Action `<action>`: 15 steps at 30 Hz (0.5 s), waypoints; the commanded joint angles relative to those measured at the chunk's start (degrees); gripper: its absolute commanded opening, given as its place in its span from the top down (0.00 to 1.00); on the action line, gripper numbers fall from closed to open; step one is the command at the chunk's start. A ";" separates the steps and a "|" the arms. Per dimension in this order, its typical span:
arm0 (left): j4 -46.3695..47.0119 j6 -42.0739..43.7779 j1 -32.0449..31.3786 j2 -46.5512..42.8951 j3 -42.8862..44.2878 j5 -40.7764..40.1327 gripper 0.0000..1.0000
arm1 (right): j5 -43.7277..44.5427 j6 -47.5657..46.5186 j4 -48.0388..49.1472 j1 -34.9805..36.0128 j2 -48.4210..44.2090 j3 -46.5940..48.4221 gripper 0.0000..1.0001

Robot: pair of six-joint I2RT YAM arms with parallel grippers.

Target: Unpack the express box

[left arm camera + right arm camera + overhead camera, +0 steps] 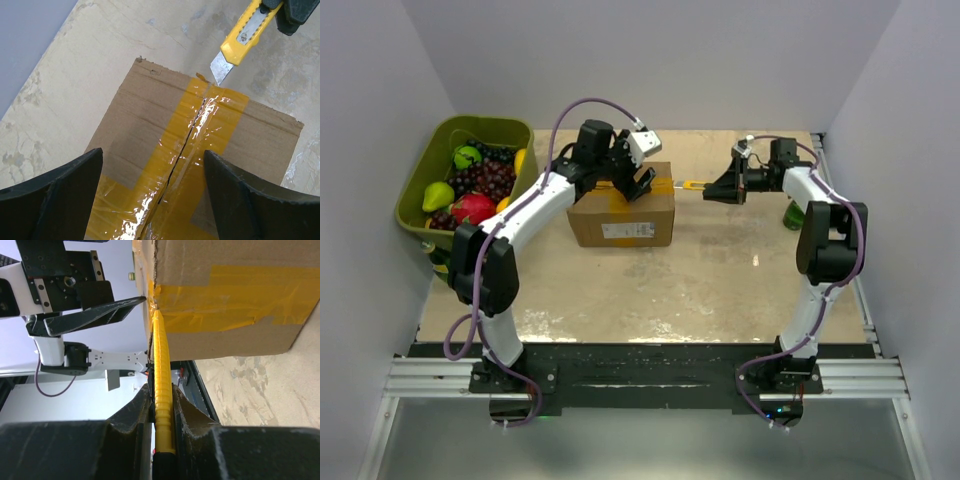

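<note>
The express box point(622, 215) is a brown carton with yellow tape, standing mid-table with its white label facing the arms. In the left wrist view the tape point(195, 135) along the top seam is split by a dark slit. My left gripper point(632, 178) is open, its fingers point(55, 197) spread just above the box top. My right gripper point(724, 186) is shut on a yellow utility knife point(692, 185), whose blade point(220, 67) points at the box's right top edge. In the right wrist view the knife point(161, 370) runs up to the box corner point(225, 290).
An olive-green bin point(442, 150) of fruit stands at the back left, against the left wall. A green object point(793, 215) sits by the right arm at the table's right edge. Grey walls enclose the table.
</note>
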 commanded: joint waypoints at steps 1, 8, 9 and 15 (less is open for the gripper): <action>-1.73 -0.14 0.22 -0.16 -1.69 -1.36 0.14 | -0.28 1.80 1.75 0.24 1.35 0.65 1.00; -1.73 -0.23 0.22 0.02 -1.68 -1.27 0.14 | -2.12 3.12 2.63 0.41 1.17 1.18 1.00; -1.64 -0.23 0.13 0.10 -1.60 -1.27 0.14 | -1.95 3.12 2.72 0.33 1.00 1.00 1.00; -1.55 -0.32 0.22 0.28 -1.60 -1.18 0.14 | -1.68 3.30 3.33 0.15 -0.94 1.61 1.00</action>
